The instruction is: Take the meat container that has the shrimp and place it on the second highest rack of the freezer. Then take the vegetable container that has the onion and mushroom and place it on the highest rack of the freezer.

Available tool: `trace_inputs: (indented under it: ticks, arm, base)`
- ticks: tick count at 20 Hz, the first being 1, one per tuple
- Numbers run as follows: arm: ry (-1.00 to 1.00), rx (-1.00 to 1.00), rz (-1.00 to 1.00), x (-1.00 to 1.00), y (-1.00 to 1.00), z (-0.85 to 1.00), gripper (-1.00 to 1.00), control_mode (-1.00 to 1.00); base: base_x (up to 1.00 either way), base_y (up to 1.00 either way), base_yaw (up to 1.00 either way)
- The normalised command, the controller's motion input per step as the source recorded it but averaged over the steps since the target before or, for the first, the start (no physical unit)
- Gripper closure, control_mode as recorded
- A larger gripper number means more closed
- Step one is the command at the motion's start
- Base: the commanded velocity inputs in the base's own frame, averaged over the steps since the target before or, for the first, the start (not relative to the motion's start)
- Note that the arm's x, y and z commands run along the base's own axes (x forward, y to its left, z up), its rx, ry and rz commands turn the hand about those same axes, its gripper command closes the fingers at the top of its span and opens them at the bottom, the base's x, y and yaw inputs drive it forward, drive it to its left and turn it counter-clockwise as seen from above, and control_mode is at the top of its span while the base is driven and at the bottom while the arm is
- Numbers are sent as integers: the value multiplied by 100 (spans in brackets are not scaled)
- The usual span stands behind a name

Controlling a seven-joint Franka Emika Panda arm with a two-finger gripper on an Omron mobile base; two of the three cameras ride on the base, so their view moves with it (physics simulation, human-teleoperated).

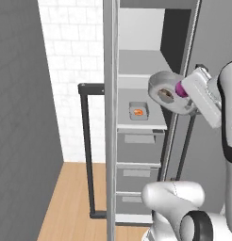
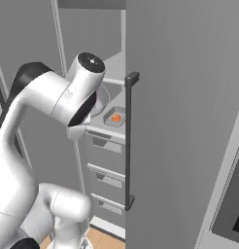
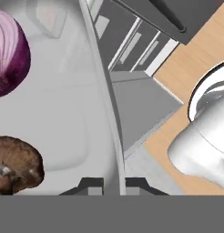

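Hand view: end effector [image 3: 111,187] clamped on rim of wide rounded grey vegetable container [image 3: 63,113], purple onion [image 3: 9,54] and brown mushroom [image 3: 16,166] inside. Container tilted, held in front of tall grey freezer [image 1: 136,70], level with highest rack [image 1: 136,63]; rim grip leaves underside free for setting down. Small grey meat container [image 1: 138,111] with orange shrimp [image 1: 138,112] rests on rack below.

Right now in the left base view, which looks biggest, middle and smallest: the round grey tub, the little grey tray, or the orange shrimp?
1. Wide rounded grey tub, held nearer the camera, which adds to its look.
2. Small rectangular grey tray.
3. Curled orange shrimp, inside that tray.

Two containers [image 1: 138,111], one onion [image 3: 9,52], one mushroom [image 3: 16,166].
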Motion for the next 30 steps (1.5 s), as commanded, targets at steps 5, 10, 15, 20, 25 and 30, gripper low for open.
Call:
trace_inputs:
  ticks: [5,10,15,20,25,30]
  arm:
    - [0,0,16,100,0,30,100,-100]
    - [-1,-13,20,99,5,5,100,-100]
    - [0,-17,1,83,-9,0,100,-100]
    - [0,-7,-3,83,-25,7,100,-100]
    - [0,-4,-6,89,-18,0,100,-100]
    - [0,-11,0,58,-7,-16,100,-100]
  base:
    - [0,0,0]
    - [0,0,0]
    - [0,0,0]
    - [0,0,0]
    - [0,0,0]
    - [0,0,0]
